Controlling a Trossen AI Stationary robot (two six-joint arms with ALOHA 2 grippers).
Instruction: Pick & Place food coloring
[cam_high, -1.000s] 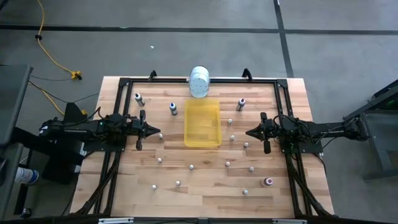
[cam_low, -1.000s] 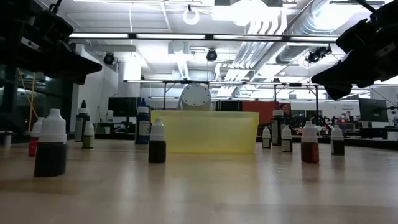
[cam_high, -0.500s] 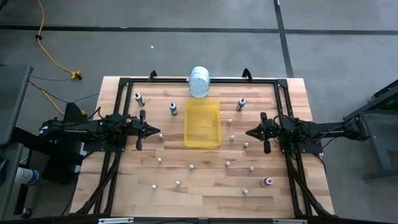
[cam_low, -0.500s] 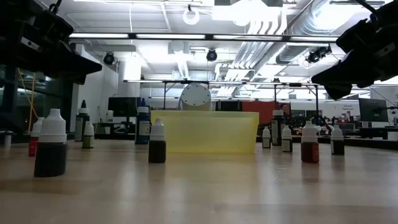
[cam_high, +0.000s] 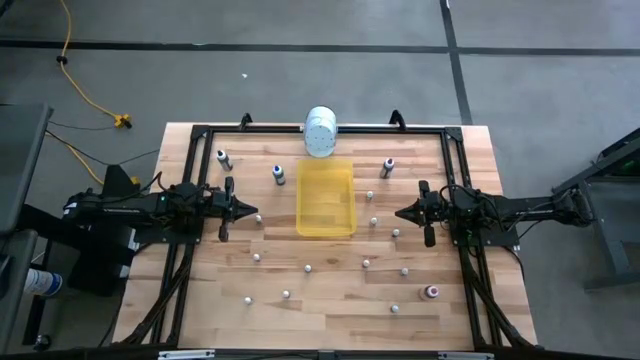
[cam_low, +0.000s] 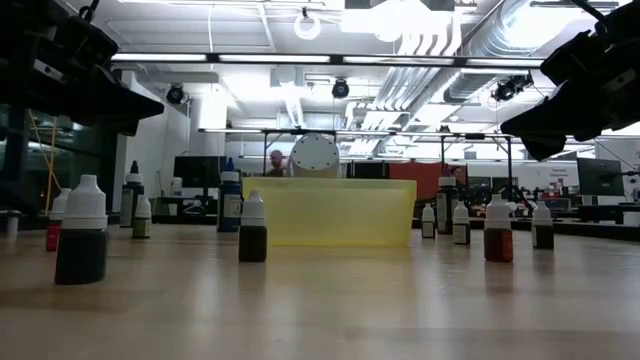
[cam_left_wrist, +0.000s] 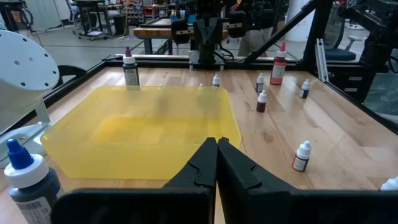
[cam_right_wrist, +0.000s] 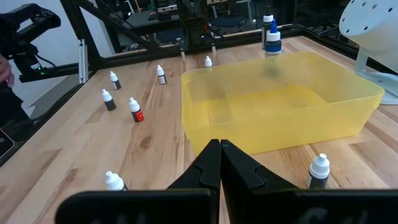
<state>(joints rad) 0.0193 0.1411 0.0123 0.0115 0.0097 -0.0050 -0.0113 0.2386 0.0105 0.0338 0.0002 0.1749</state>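
Pre-pick stage: left gripper (cam_high: 252, 210) and right gripper (cam_high: 400, 212) closed, empty, at tray's (cam_high: 325, 226) 9 and 3 o'clock. Next: open, approach nearest bottle (cam_high: 374, 222).

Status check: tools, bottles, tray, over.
Left tool and right tool shut, empty, flanking yellow tray. Food coloring bottles scattered on table, none trayed. Nothing blocking.

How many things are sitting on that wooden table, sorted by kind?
Small food coloring bottles: 15
Yellow tray: 1
White round container: 1
Total: 17
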